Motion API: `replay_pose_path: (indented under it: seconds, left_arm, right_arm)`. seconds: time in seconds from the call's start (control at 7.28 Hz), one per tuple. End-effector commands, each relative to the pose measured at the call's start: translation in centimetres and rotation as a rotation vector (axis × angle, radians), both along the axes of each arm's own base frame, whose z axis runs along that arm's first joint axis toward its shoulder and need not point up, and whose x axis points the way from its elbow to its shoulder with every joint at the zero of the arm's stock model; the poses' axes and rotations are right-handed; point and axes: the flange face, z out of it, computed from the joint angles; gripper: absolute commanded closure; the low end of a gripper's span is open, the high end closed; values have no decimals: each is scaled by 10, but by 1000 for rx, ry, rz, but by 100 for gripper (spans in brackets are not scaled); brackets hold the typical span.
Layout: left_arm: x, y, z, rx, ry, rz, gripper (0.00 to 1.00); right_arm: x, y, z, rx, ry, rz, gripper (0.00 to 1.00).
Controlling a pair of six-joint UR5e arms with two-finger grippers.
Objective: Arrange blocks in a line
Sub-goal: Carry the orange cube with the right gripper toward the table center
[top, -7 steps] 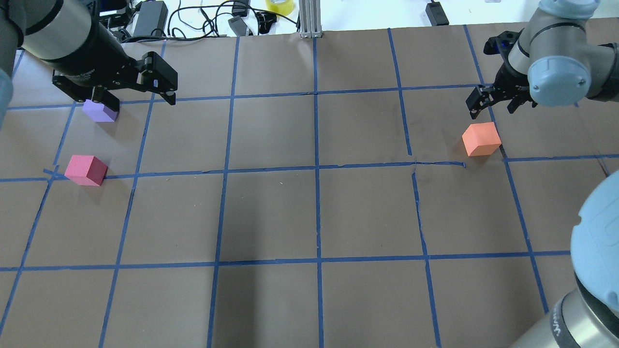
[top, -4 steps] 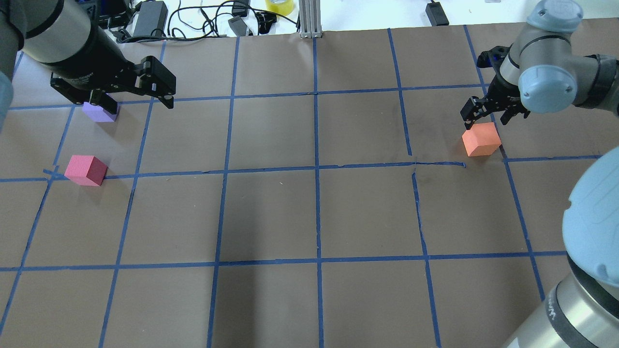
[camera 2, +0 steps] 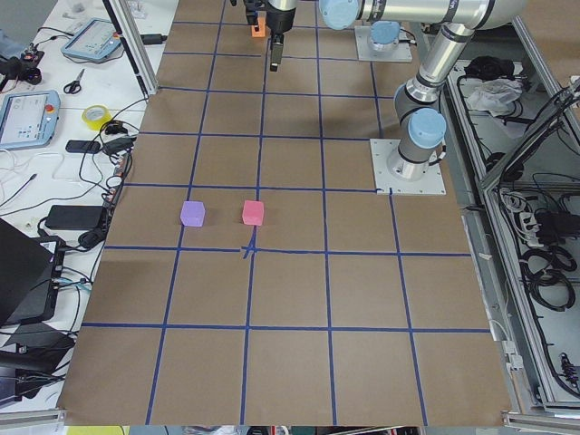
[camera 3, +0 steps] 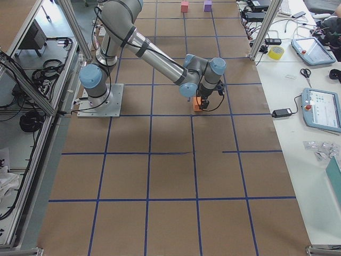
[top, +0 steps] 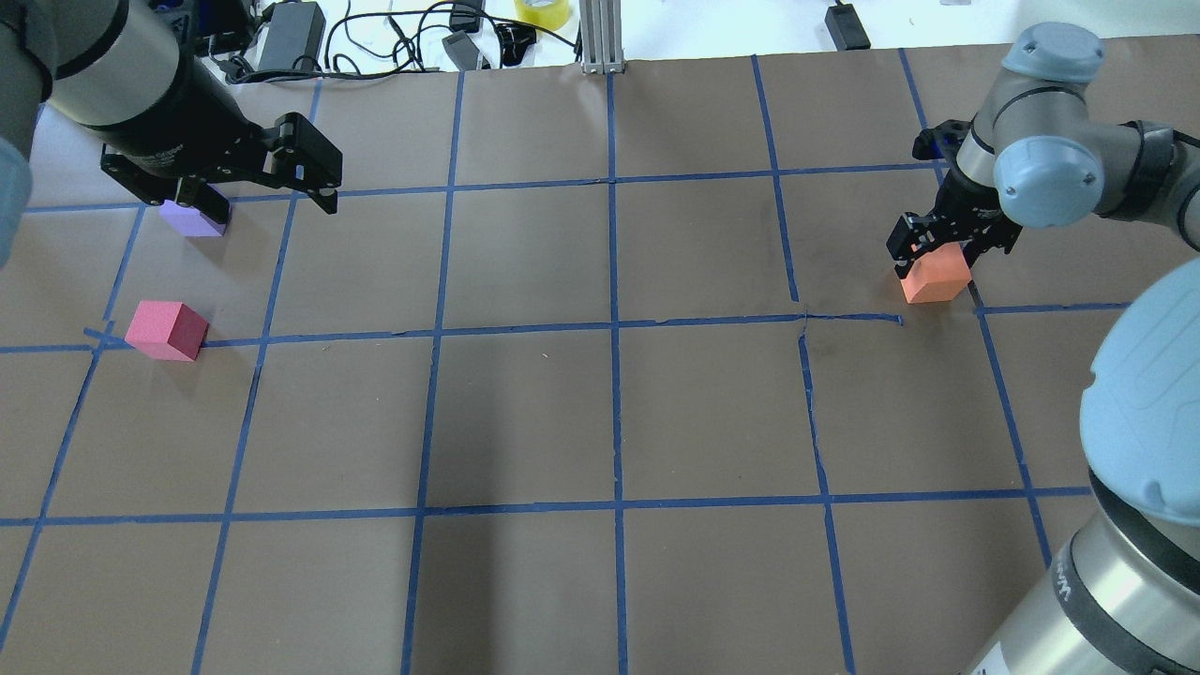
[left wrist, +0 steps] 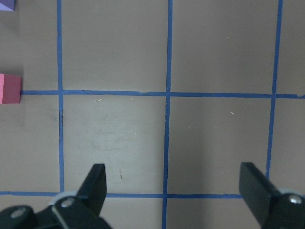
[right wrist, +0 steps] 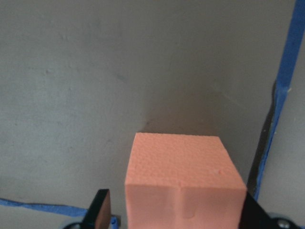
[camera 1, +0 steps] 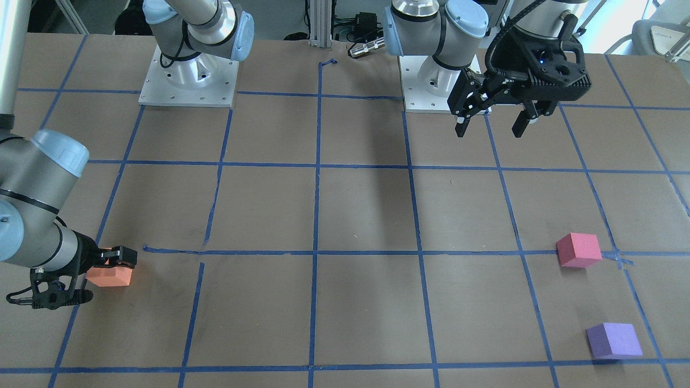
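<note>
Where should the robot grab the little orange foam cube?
On two opposite flat sides of the small orange foam cube, coming straight down from above. It sits flat on the brown table, top level and sides bare, so the right gripper's fingers can slide down either side.

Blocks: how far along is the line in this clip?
Done: nothing lined up; the pink block and purple block sit near each other, far from the orange block. In hand: the right gripper straddles the orange block, not clamped or lifted. To do: carry it over and align all three; the left gripper hangs open, empty.
</note>
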Motion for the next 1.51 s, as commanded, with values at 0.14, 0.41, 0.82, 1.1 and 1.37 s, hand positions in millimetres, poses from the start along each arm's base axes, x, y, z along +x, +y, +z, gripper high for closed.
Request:
replay_pose_path:
  seconds: [0.14,0.41,0.82,1.1,1.37]
  left_arm:
    - [0,3,-3,6,-5,-15,0]
    - [1,3,-1,-1,-2,-7,0]
    - [0,-2,-7,8,-6,-49,0]
    - [1,-1,-9,15,-6,-60,0]
    - [2,-4,-9,-12,-20,-119,0]
  right_arm:
    - [0,2,5,25,-4,0,100]
    - [4,-8,51,-45,56,-41,100]
    - [140,-15,93,-110,77,-112,100]
    - [233,-12,99,-134,34,-222,100]
    - [317,-21,84,-135,-6,-209,100]
